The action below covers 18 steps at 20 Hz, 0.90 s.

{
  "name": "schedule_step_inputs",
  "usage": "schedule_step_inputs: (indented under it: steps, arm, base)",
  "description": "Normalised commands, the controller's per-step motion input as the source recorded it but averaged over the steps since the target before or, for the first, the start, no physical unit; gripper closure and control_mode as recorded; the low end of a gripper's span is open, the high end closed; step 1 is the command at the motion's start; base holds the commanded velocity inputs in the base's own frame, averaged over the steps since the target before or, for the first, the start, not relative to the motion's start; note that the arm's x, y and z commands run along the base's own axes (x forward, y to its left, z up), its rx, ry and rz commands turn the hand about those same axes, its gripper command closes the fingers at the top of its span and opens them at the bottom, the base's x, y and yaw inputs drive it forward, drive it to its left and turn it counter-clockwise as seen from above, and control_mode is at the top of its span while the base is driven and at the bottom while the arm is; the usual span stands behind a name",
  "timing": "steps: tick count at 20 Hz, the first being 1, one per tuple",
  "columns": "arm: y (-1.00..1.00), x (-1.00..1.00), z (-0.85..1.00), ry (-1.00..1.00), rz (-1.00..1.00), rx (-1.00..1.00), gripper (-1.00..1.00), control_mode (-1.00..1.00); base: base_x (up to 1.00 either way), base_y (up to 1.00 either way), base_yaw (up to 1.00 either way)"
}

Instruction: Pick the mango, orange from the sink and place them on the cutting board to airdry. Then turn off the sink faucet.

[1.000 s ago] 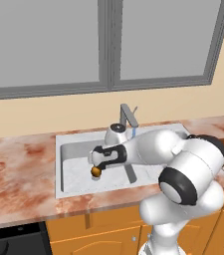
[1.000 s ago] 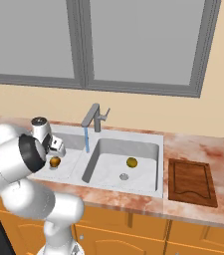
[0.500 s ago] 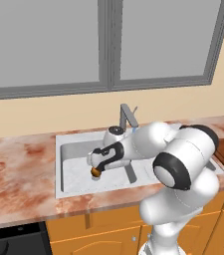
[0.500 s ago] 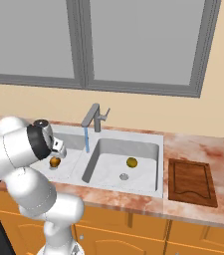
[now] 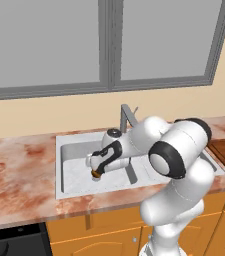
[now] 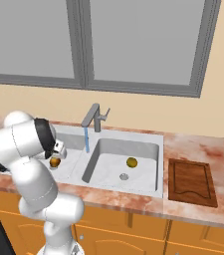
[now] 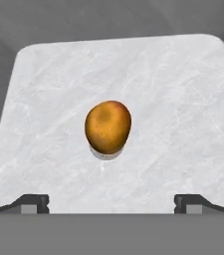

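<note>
Two dark fingertips [image 7: 34, 201] are spread wide below the orange [image 7: 108, 126], which is seen on the left basin floor of the sink [image 6: 148, 137]; contact seems unlikely. The mango [image 6: 131, 162] is left in the right basin.

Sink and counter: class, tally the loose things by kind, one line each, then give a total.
Round orange-brown fruit in the left basin: 1
Small yellow-green fruit in the right basin: 1
Dark reddish-brown rectangular wooden board on the counter: 1
Total: 3
</note>
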Motion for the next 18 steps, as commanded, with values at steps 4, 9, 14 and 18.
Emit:
schedule_step_inputs:
  steps: [4, 9, 14, 18]
  arm:
    - [0.00, 0.14, -0.22, 0.00, 0.00, 0.00, -1.00, -1.00]
    - [0.03, 0.14, -0.19, 0.00, 0.00, 0.00, -1.00, -1.00]
    - [0.10, 0.18, -0.15, 0.00, 0.00, 0.00, -1.00, -1.00]
    - [0.10, 0.15, -0.11, 0.00, 0.00, 0.00, -1.00, -1.00]
  base:
    - [0.00, 0.00, 0.00]
    - [0.00, 0.00, 0.00]
    - [0.00, 0.00, 0.00]
    - [0.00, 0.00, 0.00]
